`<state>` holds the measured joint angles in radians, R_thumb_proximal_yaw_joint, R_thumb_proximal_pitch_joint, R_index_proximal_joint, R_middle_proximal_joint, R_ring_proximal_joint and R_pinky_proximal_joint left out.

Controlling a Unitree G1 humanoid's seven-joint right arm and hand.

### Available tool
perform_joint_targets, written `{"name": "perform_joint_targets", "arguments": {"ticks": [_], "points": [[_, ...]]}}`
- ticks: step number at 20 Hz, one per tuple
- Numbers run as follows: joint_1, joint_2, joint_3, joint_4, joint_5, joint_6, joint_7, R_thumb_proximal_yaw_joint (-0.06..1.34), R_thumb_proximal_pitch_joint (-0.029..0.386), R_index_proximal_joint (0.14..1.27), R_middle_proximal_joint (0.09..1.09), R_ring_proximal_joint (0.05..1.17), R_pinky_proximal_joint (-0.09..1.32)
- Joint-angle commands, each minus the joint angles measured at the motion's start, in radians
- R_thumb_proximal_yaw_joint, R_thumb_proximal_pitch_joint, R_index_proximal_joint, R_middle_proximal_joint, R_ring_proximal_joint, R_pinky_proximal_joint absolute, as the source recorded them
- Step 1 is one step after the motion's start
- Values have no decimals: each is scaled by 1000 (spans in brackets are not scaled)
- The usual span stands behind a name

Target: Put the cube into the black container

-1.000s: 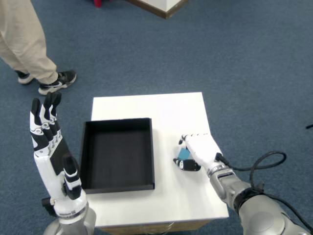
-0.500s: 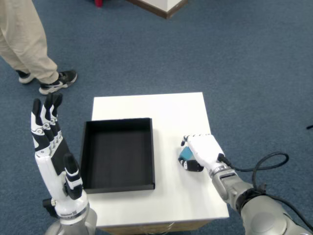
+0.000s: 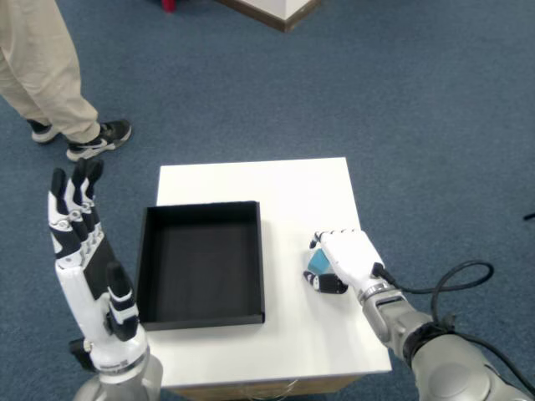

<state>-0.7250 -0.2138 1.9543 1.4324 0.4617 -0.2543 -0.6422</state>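
Fingers of the right hand (image 3: 344,259) are curled down over the teal cube (image 3: 317,263), which still shows in good part between the thumb and the fingers. A second ago the hand lay looser, with the thumb reaching out to the left along the tabletop and more of the cube exposed. Half a second ago the thumb had come in and the fingers had closed, and the grip looks nearly the same now. So the grasp seems to have settled, with the cube pinched in the hand.

Whether the cube is off the surface I cannot tell. It sits low near the right edge of the white table (image 3: 292,180), about midway along it, just beside the black container (image 3: 201,313) but clearly outside its right wall. The container is empty and takes up the left half of the table.

The left hand (image 3: 84,263) is raised off the table's left edge with its fingers straight and apart, holding nothing.

What remains, I judge, is a lift and a short carry leftward over the container's wall.
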Motion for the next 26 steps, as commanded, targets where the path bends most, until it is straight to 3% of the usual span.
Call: {"name": "perform_joint_targets", "arguments": {"ticks": [1,7,26], "points": [[-57,-12,-7,21,4,10,-44,746,31,546,653,698,820],[-55,-20,-19,21,19,23,-35,674,-3,509,601,652,776],[-13,-66,-37,19,49,47,21,596,-16,470,542,583,662]]}}
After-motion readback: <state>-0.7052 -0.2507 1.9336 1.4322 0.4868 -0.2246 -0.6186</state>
